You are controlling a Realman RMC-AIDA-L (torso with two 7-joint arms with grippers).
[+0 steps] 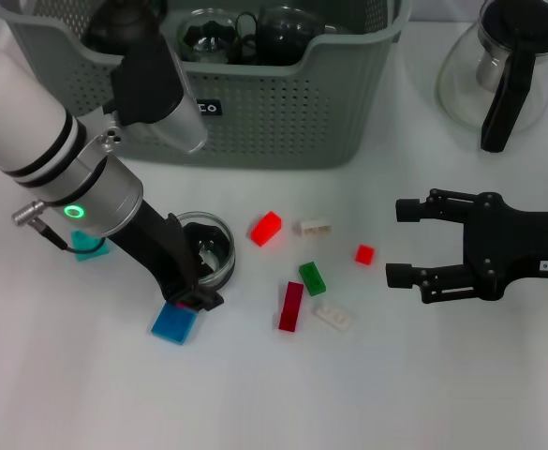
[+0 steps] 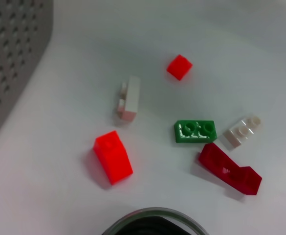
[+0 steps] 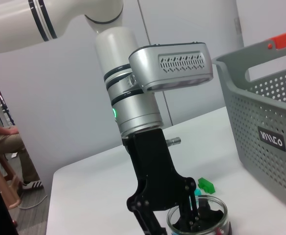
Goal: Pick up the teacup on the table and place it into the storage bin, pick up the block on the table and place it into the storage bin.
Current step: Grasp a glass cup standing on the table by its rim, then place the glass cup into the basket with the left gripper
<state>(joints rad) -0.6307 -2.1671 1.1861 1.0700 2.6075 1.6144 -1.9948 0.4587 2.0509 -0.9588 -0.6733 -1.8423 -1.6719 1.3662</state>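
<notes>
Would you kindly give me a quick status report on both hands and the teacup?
Left hand down at the teacup, one finger inside. Cup on table, not lifted. Right hand open, idle beside the blocks. Bin behind, path unobstructed.

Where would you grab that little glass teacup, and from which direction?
Probably by its rim, coming straight down from above. The teacup stands upright and open at the top, with smooth round glass walls and no handle showing, so one finger inside and one outside the wall suits it. The left hand is placed about that way. The right hand waits open nearby.
</notes>
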